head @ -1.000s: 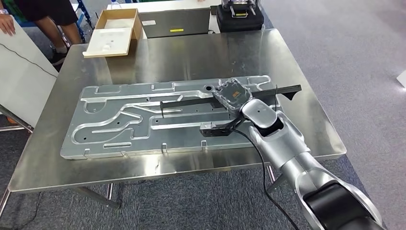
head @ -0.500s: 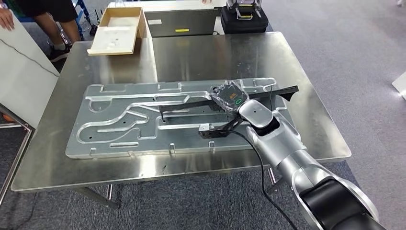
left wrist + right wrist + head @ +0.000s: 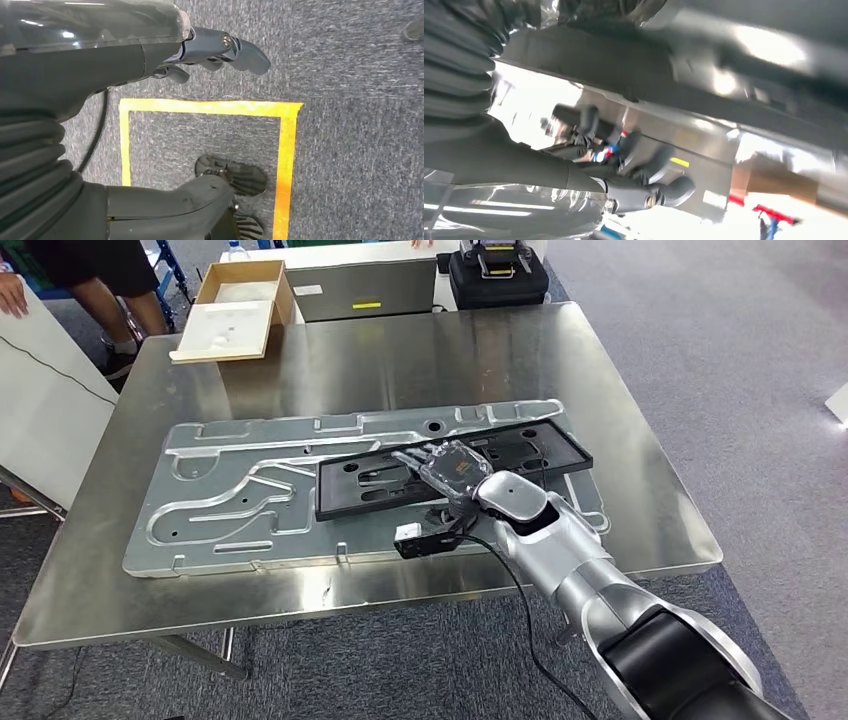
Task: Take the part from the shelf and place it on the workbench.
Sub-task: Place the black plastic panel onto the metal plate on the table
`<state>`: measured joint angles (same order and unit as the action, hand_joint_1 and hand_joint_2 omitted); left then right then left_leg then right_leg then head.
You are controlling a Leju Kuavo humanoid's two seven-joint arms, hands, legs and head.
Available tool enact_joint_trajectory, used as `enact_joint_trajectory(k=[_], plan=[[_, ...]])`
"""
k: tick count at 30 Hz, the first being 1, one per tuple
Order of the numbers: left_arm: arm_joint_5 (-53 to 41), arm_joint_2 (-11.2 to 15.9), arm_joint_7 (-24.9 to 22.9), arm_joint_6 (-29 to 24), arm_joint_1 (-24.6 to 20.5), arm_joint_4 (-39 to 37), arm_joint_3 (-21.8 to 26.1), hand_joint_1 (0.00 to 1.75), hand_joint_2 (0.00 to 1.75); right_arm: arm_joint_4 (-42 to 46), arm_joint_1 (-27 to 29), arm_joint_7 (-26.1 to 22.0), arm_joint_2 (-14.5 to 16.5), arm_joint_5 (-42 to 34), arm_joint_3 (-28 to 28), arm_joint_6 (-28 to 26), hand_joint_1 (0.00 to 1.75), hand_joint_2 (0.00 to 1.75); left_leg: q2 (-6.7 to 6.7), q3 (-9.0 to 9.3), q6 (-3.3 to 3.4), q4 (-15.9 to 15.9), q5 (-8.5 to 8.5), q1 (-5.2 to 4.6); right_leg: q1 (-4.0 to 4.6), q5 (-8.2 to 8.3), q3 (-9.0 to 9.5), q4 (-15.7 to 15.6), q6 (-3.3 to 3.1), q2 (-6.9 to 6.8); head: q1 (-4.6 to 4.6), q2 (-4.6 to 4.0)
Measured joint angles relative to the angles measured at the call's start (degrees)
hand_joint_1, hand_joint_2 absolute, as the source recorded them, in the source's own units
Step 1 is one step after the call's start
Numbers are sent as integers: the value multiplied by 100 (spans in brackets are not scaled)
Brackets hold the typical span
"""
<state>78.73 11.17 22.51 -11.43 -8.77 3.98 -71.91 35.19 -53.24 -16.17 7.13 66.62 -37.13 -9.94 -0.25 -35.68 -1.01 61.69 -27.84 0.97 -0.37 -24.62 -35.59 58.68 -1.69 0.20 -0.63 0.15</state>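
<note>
One black part (image 3: 520, 452) lies flat on one large silver metal plate (image 3: 230, 510), which rests on the steel surface (image 3: 600, 370). The part is a long, flat rectangular frame, matte black, with several cut-out openings along its length. The plate beneath it is a machined aluminium slab with milled curving channels, raised ribs and small tabs along its edges, and its finish is dull against the brighter, reflective surface.

The right robot hand (image 3: 448, 470) rests over the middle of the part, fingers spread and extended flat across it, covered in a clear, glossy wrap; it clasps nothing. Its silver arm comes in from the lower right, with a black cable trailing from the wrist. In the right wrist view the dark fingers (image 3: 651, 167) are apart and blurred.

The left robot hand (image 3: 200, 47) hangs over grey carpet, its dark fingers loosely extended and holding nothing. One yellow tape outline (image 3: 287, 150) marks a rectangle on the floor.

At the far edge of the surface sits one shallow wooden box (image 3: 235, 310) with a white foam insert. Behind it stand one grey flat case (image 3: 365, 288) and one black case (image 3: 498, 278). A person (image 3: 95, 270) stands at the far left beside one white board (image 3: 45, 405).
</note>
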Motion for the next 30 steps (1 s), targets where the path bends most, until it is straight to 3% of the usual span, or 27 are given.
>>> enact_joint_trajectory(k=[2, 3, 4, 5, 6, 8, 10, 13, 14, 16, 18, 19, 20, 21, 23, 24, 26, 28, 30], plan=[[0, -3, -2, -17, -17, 0, -59, 0, 0, 206, 60, -72, 73, -484, 109, 286, 0, 0, 2, -321, -46, 713, -363, 10, 6, -4, 10, -6, -36, -6, -1, 0], [0, -6, -2, -19, -20, 0, -84, 0, 0, 324, 108, -103, 87, -692, 167, 430, 0, 0, 1, -481, -65, 1053, -490, 13, 11, -8, 10, -2, -43, -10, -1, 0], [0, -9, -1, -18, -18, 0, -108, 0, 0, 438, 160, -136, 94, -886, 231, 560, 0, 0, 2, -568, -78, 1231, -514, 17, 15, -13, 11, 5, -46, -14, -1, 0], [0, -12, 0, -16, -14, 0, -127, 0, 0, 547, 202, -173, 101, -1075, 302, 678, 0, 0, 3, -550, -87, 1189, -425, 23, 15, -17, 10, 15, -44, -15, -1, 0], [0, -13, 3, -11, -12, 0, -143, 0, 0, 649, 230, -219, 110, -1256, 377, 782, 0, 0, 4, -422, -89, 924, -244, 30, 11, -26, 11, 30, -37, -12, -1, 0], [0, -10, 11, 0, -17, 0, -158, 0, 0, 837, 251, -359, 136, -1673, 544, 987, 0, 0, 4, -47, -75, 154, 85, 30, 14, -55, 0, 79, 0, -2, -1, 0], [0, -9, 19, 11, -21, 0, -165, 0, 0, 1018, 286, -557, 161, -2213, 734, 1223, 0, 0, -6, 147, -17, -248, 173, 10, 31, -66, -24, 111, 54, 8, 0, 0], [0, -15, 25, 21, -14, 0, -172, 0, 0, 1441, 459, -859, 181, -3161, 1021, 1512, 0, 0, -15, 154, 88, -285, 190, 13, 36, -71, -33, 119, 128, 8, 1, 0], [0, -19, 29, 21, -14, 0, -173, 0, 0, 1674, 545, -942, 182, -3465, 1125, 1549, 0, 0, -13, 158, 129, -298, 204, 24, 32, -140, -64, 200, 155, 6, 1, 0], [0, -25, 49, 39, -17, 0, -176, 0, 0, 2301, 771, -1089, 177, -3947, 1380, 1526, 0, 0, -5, 162, 197, -318, 221, 38, 14, -453, -276, 698, 204, 6, 1, 0], [0, -33, 81, 77, -13, 0, -187, 0, 0, 3088, 1104, -1262, 156, -4278, 1682, 1417, 0, 0, -7, 162, 232, -318, 214, 34, 3, -784, -611, 1432, 239, 6, 2, 0], [0, -41, 106, 103, -5, 0, -196, 0, 0, 3545, 1314, -1379, 139, -4399, 1845, 1342, 0, 0, -13, 165, 238, -317, 210, 32, -1, -832, -715, 1646, 248, 5, 1, 0], [0, -49, 136, 132, 9, 0, -205, 0, 0, 4067, 1543, -1516, 117, -4489, 2022, 1263, 0, 0, -21, 172, 242, -316, 203, 31, -2, -770, -724, 1657, 248, 4, 2, 0], [0, -58, 170, 163, 29, 0, -211, 0, 0, 4618, 1771, -1636, 96, -4550, 2208, 1207, 0, 0, -30, 184, 241, -315, 194, 29, -2, -612, -627, 1448, 238, 3, 2, 0], [0, -81, 229, 217, 71, 0, -214, 0, 0, 5671, 2164, -1815, 58, -4592, 2577, 1152, 0, 0, -42, 213, 220, -313, 165, 20, 17, -228, -248, 669, 187, -8, 2, 0], [1, -92, 251, 233, 86, 0, -214, 0, 0, 6101, 2332, -1894, 43, -4549, 2730, 1112, 0, 0, -43, 220, 200, -308, 149, 9, 35, -118, -100, 347, 161, -13, 1, 0], [1, -109, 285, 261, 118, 0, -202, 0, 0, 6890, 2729, -2094, -17, -4231, 2970, 777, 0, 0, -34, 228, 154, -313, 127, -3, 74, -93, 12, 86, 123, -14, 1, 0], [0, -113, 308, 274, 167, -1, -143, 0, 0, 7666, 3339, -2205, -166, -3620, 3103, 17, 0, 0, -29, 254, 106, -324, 99, -1, 60, -82, 50, 29, 84, -24, 1, -1], [0, -118, 316, 258, 224, -1, -21, 0, 0, 8271, 4112, -2209, -376, -2960, 3144, -944, 0, 0, -16, 229, 59, -147, -96, 2, 26, -53, 116, -42, 33, -58, -1, -1]])
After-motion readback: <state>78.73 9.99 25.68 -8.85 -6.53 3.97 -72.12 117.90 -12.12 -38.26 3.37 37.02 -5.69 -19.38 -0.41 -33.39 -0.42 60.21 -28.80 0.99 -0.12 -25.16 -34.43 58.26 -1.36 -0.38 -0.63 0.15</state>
